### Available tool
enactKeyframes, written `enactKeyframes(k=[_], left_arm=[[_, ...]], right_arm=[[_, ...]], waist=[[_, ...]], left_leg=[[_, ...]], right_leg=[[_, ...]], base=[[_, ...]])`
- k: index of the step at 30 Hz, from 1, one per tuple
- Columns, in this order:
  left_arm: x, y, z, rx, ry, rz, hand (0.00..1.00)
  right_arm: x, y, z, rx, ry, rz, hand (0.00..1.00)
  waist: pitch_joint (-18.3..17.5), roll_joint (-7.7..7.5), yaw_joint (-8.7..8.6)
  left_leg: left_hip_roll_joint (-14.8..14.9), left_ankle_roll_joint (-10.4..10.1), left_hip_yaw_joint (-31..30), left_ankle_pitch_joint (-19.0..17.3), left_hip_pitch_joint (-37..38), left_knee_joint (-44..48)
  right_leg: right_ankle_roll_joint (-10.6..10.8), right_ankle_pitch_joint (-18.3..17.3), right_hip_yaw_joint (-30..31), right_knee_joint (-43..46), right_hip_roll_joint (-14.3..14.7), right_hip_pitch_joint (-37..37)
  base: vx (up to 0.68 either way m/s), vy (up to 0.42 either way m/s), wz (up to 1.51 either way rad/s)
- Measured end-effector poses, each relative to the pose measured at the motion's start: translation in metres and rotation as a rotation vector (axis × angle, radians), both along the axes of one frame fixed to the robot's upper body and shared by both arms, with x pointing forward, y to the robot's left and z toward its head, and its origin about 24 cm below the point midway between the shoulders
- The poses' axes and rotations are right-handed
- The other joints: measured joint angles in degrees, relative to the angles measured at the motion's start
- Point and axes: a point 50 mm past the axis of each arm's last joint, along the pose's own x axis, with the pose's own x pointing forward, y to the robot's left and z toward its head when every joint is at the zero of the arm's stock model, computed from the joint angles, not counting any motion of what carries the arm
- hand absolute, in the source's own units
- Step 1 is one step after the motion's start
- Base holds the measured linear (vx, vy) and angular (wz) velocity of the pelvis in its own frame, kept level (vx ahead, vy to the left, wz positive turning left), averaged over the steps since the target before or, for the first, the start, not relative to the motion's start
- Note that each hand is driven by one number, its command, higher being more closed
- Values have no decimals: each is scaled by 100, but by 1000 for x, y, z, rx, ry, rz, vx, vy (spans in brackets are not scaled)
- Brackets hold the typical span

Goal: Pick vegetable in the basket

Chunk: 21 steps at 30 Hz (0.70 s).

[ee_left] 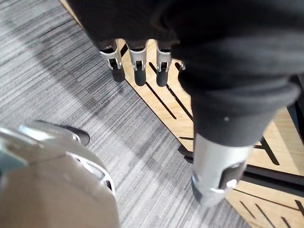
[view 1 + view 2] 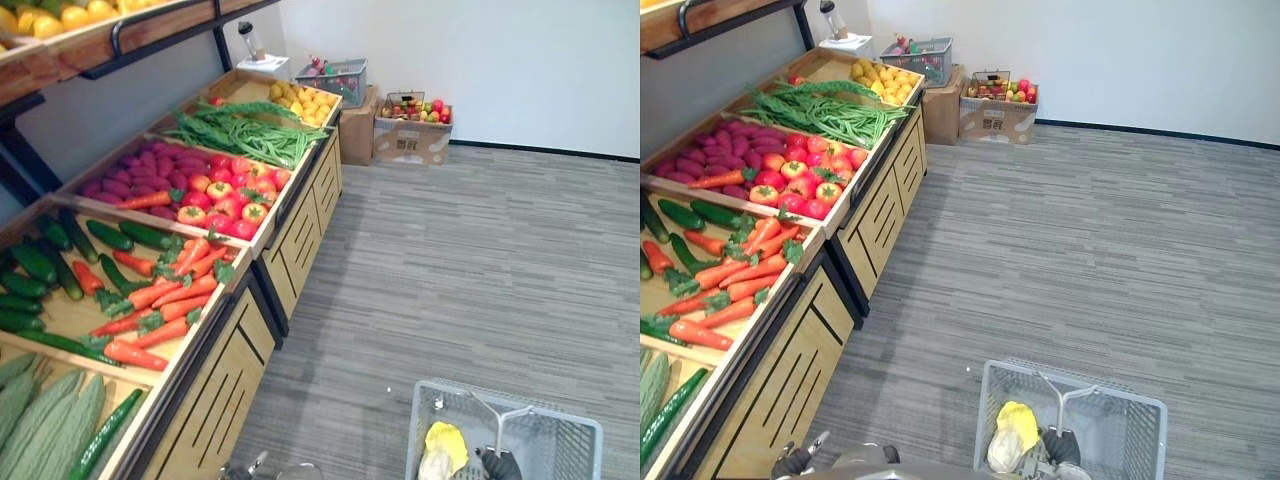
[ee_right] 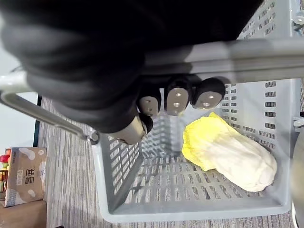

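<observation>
My right hand (image 3: 175,99) is shut on the grey handle (image 3: 247,50) of a grey plastic basket (image 2: 510,396) that hangs low at my right. A yellow-white cabbage (image 3: 228,152) lies inside on the basket's bottom. My left hand (image 1: 137,59) hangs open with straight fingers beside the wooden cabinet front (image 1: 190,109), holding nothing. On the slanted stand to my left lie carrots (image 2: 165,300), cucumbers (image 2: 60,260), tomatoes (image 2: 230,195), purple sweet potatoes (image 2: 150,170), green beans (image 2: 245,130) and pale green gourds (image 2: 40,415).
Yellow fruit (image 2: 300,100) fills the stand's far bin. Against the back wall stand cardboard boxes (image 2: 410,140) with fruit on top, and another grey basket (image 2: 335,78) sits on a box. The grey carpet floor (image 2: 480,260) stretches to the right.
</observation>
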Motion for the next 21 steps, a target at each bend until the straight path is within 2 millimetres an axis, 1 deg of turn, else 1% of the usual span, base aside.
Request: enactKeyframes(k=[1, 2, 3, 4, 5, 6, 7, 8, 9, 10, 11, 12, 13, 14, 17, 18, 20, 21], left_arm=[[-4, 2, -1, 8, 35, -49, 0], [-4, 3, -1, 12, 44, -74, 0], [1, 6, 0, 24, 48, -107, 0], [2, 12, 1, 42, 55, -119, 0], [3, 14, 2, 50, 53, -118, 0], [5, 17, 2, 50, 51, -105, 0], [5, 17, 2, 47, 53, -102, 0], [4, 14, 1, 32, 63, -91, 0], [2, 12, 0, 27, 63, -75, 0], [-2, 12, 0, 22, 66, -54, 0], [-5, 11, -1, 19, 69, -39, 0], [-8, 10, -1, 11, 73, -22, 0], [-9, 2, -3, -12, 64, 0, 0], [-5, -5, -3, -33, 35, 8, 0], [-4, -10, -3, -47, 12, 33, 0], [-3, -12, -3, -50, 1, 34, 0], [-2, -10, -2, -42, -12, 50, 0], [-2, -9, -2, -39, -15, 55, 0]], right_arm=[[7, -4, 2, -12, -19, 10, 100], [11, -3, 4, -13, -34, 22, 100], [10, 0, 3, -3, -34, 21, 100], [7, 12, 0, 34, -31, 13, 100], [6, 19, -2, 56, -31, 3, 100], [5, 29, -3, 87, -36, -17, 100], [5, 27, -3, 86, -39, -32, 100], [3, 22, -4, 76, -31, -68, 100], [2, 21, -3, 71, -31, -70, 100], [0, 20, -3, 67, -40, -79, 100], [-5, 19, -2, 65, -47, -99, 100], [-8, 19, -2, 61, -52, -110, 100], [-7, 12, 0, 44, -66, -116, 100], [-4, 6, 2, 22, -78, -103, 100], [-4, 3, 3, 16, -73, -99, 100], [-5, 5, 2, 21, -69, -99, 100], [-7, 8, 1, 29, -62, -98, 100], [-9, 9, 1, 30, -59, -91, 100]], waist=[[-2, 0, -93], [0, -11, -130], [-3, 26, -157], [0, -107, -178], [17, -154, -218], [31, -190, -310], [44, -167, -339], [107, -81, -345], [119, -58, -339], [128, -55, -343], [128, -51, -342], [124, -48, -326], [117, 129, -278], [179, 283, -284], [201, 372, -256], [222, 423, -261], [252, 363, -239], [267, 388, -230]], left_leg=[[-75, 32, 41, -3, 74, -67], [-90, 61, 18, -21, 151, -137], [-72, 132, -89, -11, 361, -274], [4, 207, -231, -45, 431, -300], [73, 211, -312, -45, 485, -321], [190, 203, -504, -48, 502, -324], [262, 165, -565, -71, 524, -348], [363, 89, -583, -146, 684, -383], [384, 57, -574, -177, 787, -411], [390, -17, -569, -232, 910, -435], [415, -117, -576, -341, 1035, -404], [496, -276, -543, -443, 1138, -323], [702, -316, -335, -473, 1145, -209], [892, -345, -176, -498, 1158, -153], [1086, -403, -253, -534, 1262, -195], [1168, -465, -346, -593, 1316, -134], [1199, -459, -523, -679, 1366, -114], [1179, -502, -734, -786, 1357, -92]], right_leg=[[-375, 241, 80, 1209, -249, -599], [-446, 459, 194, 1704, -302, -868], [-207, 609, 525, 2416, -254, -1276], [21, 373, 548, 2601, 69, -1413], [49, 179, 484, 2519, 253, -1433], [-39, -157, 261, 2203, 642, -1541], [-79, -192, 80, 1983, 782, -1715], [-50, -131, -178, 1438, 821, -1872], [38, -74, -206, 1148, 794, -1917], [42, 127, -209, 655, 701, -1933], [4, 767, -208, 382, 608, -1906], [-87, 968, -322, 350, 733, -1785], [-97, 961, -382, 242, 941, -1674], [-96, 961, -438, 348, 1091, -1663], [-97, 960, -441, 576, 1226, -1647], [-106, 952, -394, 846, 1224, -1606], [-103, 934, -232, 1159, 1155, -1617], [-93, 876, -74, 1354, 1104, -1630]], base=[[76, 205, -14], [74, 172, 1], [170, 95, 14], [177, -16, 24], [228, -94, 61], [228, -118, 62], [284, -135, 63], [246, -104, 31], [288, -138, 19], [255, -147, 9], [376, -232, 6], [398, -233, -8], [499, -268, -15], [322, -161, -14], [174, -65, 9], [105, 13, 42], [35, 49, 57], [-18, 64, 70]])
